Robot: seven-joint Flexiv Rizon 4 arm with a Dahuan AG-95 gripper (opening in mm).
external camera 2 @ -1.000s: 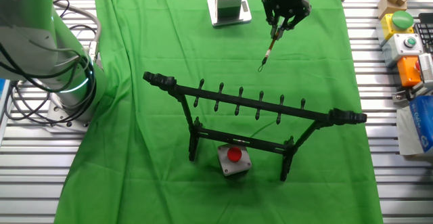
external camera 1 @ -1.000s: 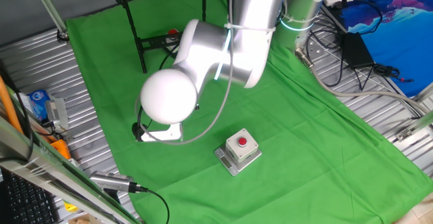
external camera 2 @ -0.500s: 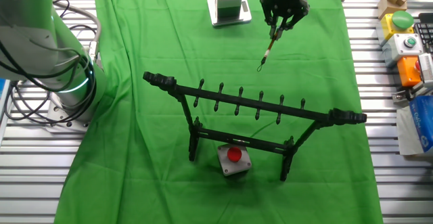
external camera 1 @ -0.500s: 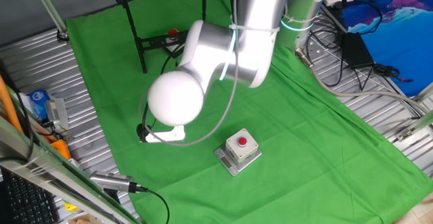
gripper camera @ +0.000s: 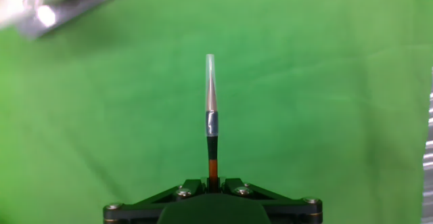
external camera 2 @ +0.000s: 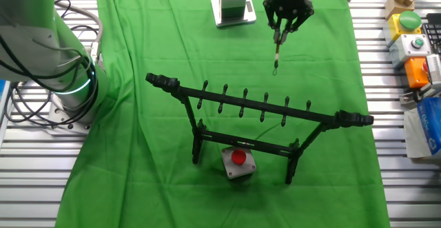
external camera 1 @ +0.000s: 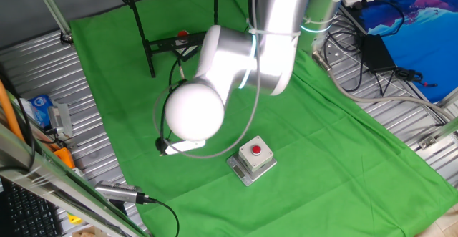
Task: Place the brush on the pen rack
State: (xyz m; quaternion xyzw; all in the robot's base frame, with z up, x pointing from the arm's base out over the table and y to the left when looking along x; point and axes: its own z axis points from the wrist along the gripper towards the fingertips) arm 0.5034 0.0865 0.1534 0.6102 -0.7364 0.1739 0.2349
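1. Green cloth (external camera 2: 138,83) covers my desk; the hand (external camera 2: 280,28) grips the brush (external camera 2: 277,52) above it, well apart from the pen rack (external camera 2: 258,107).
2. My hand view shows the brush's pale tip.

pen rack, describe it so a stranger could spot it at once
On the green cloth, nearer the tool holding the brush than the silver arm base, stands the pen rack. It is a black frame of thin bars whose top bar carries small pegs, straddling a grey red-button box.

The thin reddish-brown brush (external camera 2: 277,52) with pale tip hangs above the cloth, off the rack. The black thin-barred metal pen rack (external camera 2: 256,109) stands upright, its pegs bare.
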